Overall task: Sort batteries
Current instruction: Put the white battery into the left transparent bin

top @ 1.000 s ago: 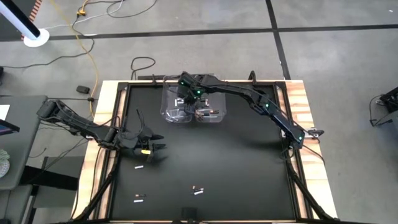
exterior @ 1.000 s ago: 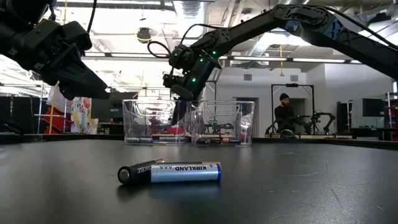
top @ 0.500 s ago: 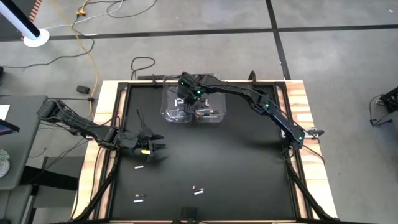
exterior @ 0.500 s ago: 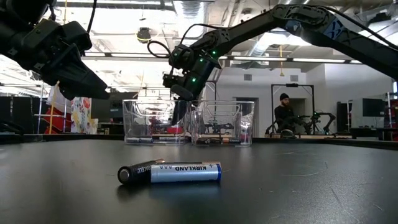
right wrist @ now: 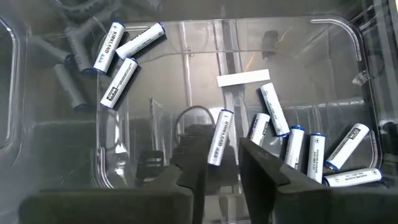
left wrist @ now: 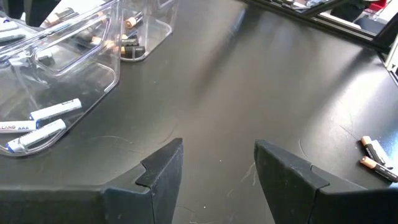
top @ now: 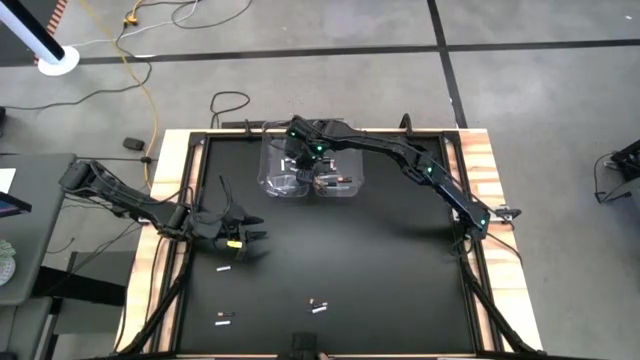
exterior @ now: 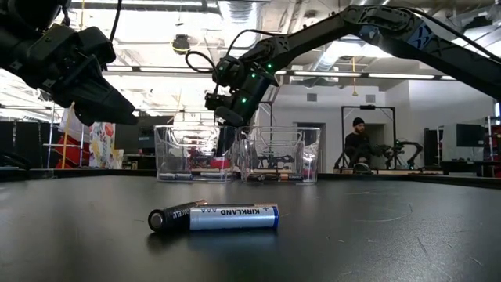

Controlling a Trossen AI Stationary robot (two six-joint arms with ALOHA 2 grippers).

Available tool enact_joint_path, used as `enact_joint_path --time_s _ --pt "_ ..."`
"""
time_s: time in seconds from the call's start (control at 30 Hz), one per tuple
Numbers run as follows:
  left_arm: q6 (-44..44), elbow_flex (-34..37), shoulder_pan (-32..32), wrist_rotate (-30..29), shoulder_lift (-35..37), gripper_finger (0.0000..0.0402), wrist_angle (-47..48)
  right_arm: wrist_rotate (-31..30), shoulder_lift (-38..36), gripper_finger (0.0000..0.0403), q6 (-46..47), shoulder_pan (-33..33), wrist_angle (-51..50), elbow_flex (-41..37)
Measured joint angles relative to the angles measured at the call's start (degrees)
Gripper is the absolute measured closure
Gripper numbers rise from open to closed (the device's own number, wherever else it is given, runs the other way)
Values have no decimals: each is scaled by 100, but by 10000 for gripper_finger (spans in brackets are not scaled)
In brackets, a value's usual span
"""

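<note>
The right gripper (right wrist: 221,163) hung over the left clear bin (top: 284,172), fingers apart, 1 white battery (right wrist: 219,137) lying lengthwise between them, while the open left gripper (top: 250,240) waited nearer the loose batteries (top: 224,268).

The left gripper (left wrist: 217,177) is seen open above the dark tabletop (left wrist: 249,81). Clear bins (left wrist: 74,56) holding batteries (left wrist: 37,124) occupy the upper left; several loose batteries (left wrist: 375,158) lie at the right edge.
</note>
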State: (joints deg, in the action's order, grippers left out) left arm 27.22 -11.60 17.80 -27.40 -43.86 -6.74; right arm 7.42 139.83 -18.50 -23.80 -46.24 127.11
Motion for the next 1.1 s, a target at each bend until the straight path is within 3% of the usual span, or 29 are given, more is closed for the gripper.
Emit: enact_joint_path --time_s 0.33,0.9,1.1 --pt "1 0 0 0 0 207 0 -15 -1 281 152 -75 -692 797" --pt "0 0 0 -4 2 207 190 -4 -1806 281 1992 -96 -923 686" --pt "0 0 0 -2 0 207 197 -3 -2268 281 2510 78 -1435 686"
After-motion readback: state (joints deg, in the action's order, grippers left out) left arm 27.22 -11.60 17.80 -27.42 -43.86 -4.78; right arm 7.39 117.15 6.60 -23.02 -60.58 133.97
